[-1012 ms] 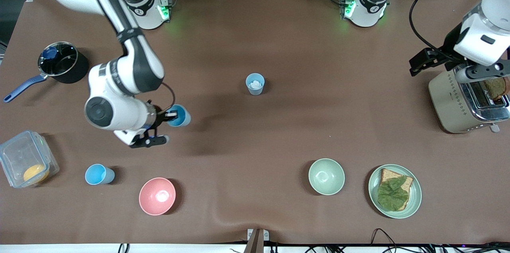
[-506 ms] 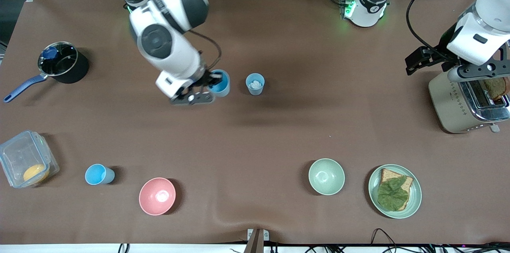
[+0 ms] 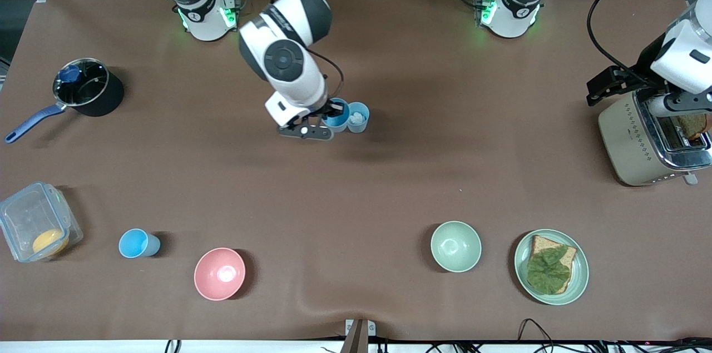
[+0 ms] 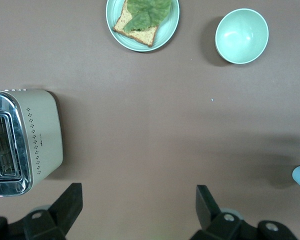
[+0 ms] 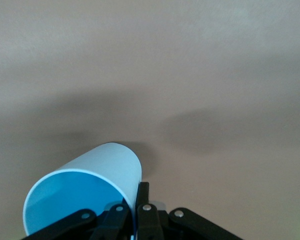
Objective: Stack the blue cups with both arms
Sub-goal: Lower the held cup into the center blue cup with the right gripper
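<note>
My right gripper (image 3: 332, 114) is shut on the rim of a light-blue cup (image 3: 337, 115) and holds it in the air right beside a second blue cup (image 3: 357, 117). That second cup stands mid-table and holds something white. In the right wrist view the held cup (image 5: 85, 192) fills the corner, its wall pinched between the gripper (image 5: 138, 202) fingers. A third blue cup (image 3: 137, 243) stands near the front edge toward the right arm's end. My left gripper (image 4: 139, 207) is open and empty, high over the table beside the toaster (image 3: 648, 142).
A pink bowl (image 3: 219, 273) and a pale green bowl (image 3: 455, 245) sit near the front edge. A plate with toast and lettuce (image 3: 550, 267) lies beside the green bowl. A black saucepan (image 3: 84, 88) and a clear food box (image 3: 36, 220) sit at the right arm's end.
My right gripper has carried the blue cup from near the pink bowl's side of the table to right beside the cup with white contents. The left arm shifted slightly by the toaster.
</note>
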You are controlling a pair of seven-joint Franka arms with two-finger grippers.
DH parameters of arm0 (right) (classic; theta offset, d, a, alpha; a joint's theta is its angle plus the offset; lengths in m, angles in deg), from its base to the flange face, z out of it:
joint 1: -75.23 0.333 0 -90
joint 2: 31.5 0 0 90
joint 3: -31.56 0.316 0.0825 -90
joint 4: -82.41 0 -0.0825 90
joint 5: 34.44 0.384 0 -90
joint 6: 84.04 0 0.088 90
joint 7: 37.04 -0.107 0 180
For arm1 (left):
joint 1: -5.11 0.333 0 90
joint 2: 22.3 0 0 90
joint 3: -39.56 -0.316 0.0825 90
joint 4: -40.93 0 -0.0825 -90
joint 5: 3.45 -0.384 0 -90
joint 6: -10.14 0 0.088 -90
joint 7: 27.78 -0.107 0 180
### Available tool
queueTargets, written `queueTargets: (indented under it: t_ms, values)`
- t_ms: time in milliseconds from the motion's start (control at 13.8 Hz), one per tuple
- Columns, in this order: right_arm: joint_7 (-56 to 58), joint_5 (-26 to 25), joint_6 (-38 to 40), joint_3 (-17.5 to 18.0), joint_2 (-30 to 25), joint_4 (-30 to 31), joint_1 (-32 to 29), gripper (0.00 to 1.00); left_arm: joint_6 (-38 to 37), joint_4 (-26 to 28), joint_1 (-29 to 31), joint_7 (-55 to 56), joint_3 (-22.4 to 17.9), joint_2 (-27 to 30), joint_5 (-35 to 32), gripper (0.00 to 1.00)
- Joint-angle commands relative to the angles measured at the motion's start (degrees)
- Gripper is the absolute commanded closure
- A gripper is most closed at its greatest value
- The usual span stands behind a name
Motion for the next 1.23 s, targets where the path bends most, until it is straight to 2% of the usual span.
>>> queueTargets:
  t_ms: [0,506,1157]
  values:
    - [-4.05,0.90,-1.57,-0.79,1.21,0.12,2.55,1.00,-0.41,2.21,0.18,-1.30,0.43,1.97,0.43,0.00]
    - [-8.46,0.90,-1.66,-0.88,3.06,0.12,6.33,1.00,-0.41,3.70,0.27,-1.38,0.79,3.03,-0.36,0.00]
    - [-8.46,0.81,-2.19,-0.88,4.82,0.03,7.22,1.00,-0.50,3.88,0.36,-1.38,0.88,2.94,-0.36,0.00]
